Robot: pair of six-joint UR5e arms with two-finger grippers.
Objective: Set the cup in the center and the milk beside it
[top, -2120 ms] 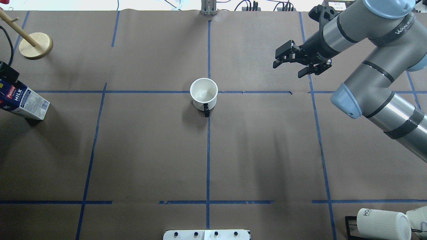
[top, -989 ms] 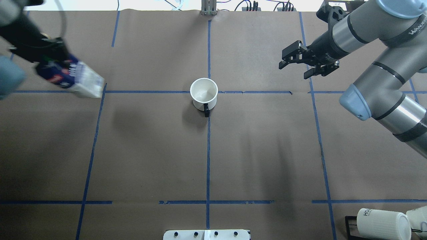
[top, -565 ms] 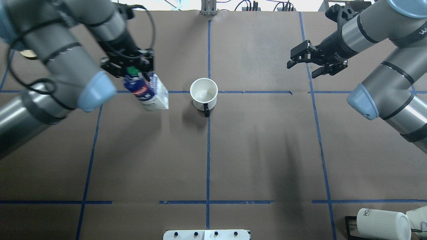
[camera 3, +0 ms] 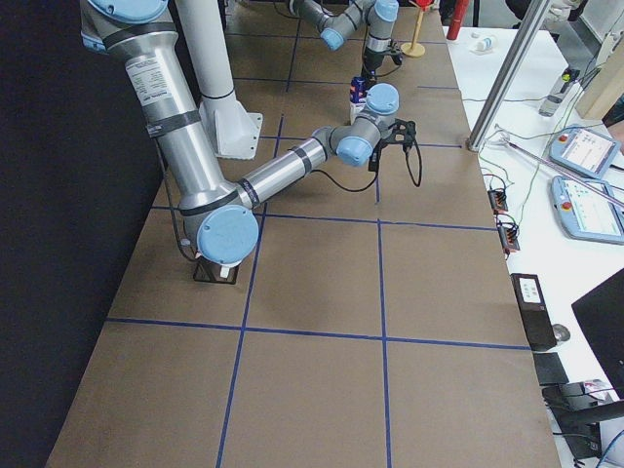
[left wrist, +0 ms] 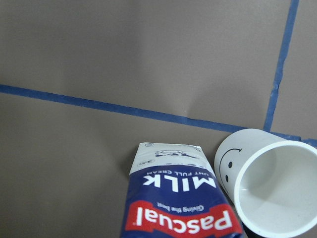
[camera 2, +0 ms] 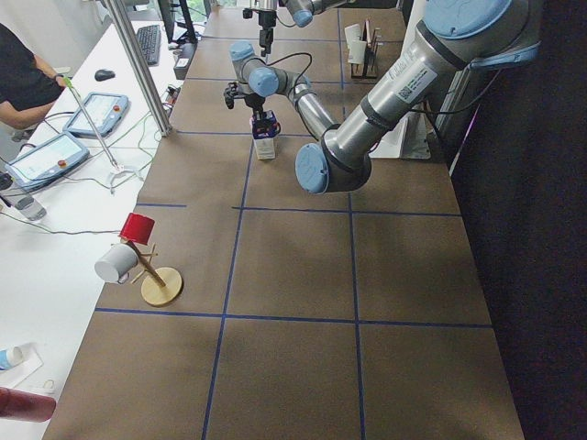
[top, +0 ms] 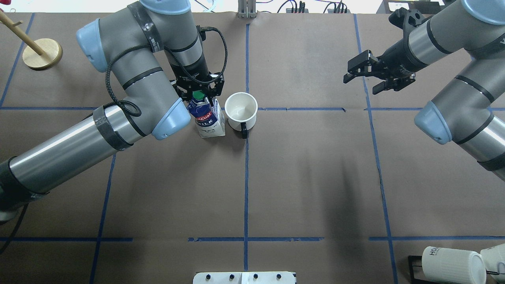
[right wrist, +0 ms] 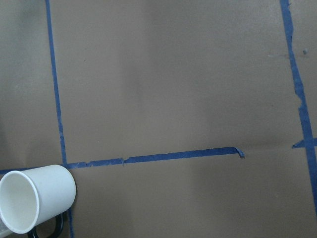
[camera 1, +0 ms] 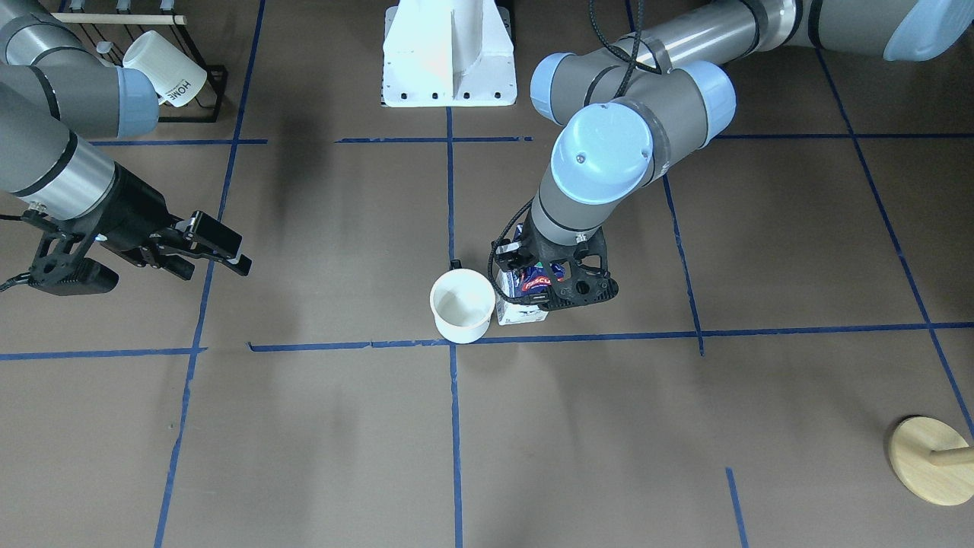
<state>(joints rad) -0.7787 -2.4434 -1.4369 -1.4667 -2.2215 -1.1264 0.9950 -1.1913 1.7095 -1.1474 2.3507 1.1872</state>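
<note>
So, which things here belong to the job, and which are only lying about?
Job:
- smiley-face cup
- Pascual milk carton, beside the cup
- centre tape crossing
- left hand, closed on the carton's top

Lying about:
- wooden mug tree
- ribbed HOME mugs
- right hand, open and holding nothing

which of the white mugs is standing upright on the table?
The smooth cup right beside the milk, mouth up with a dark handle. The ribbed HOME mugs sit tipped over at the table corner.
</note>
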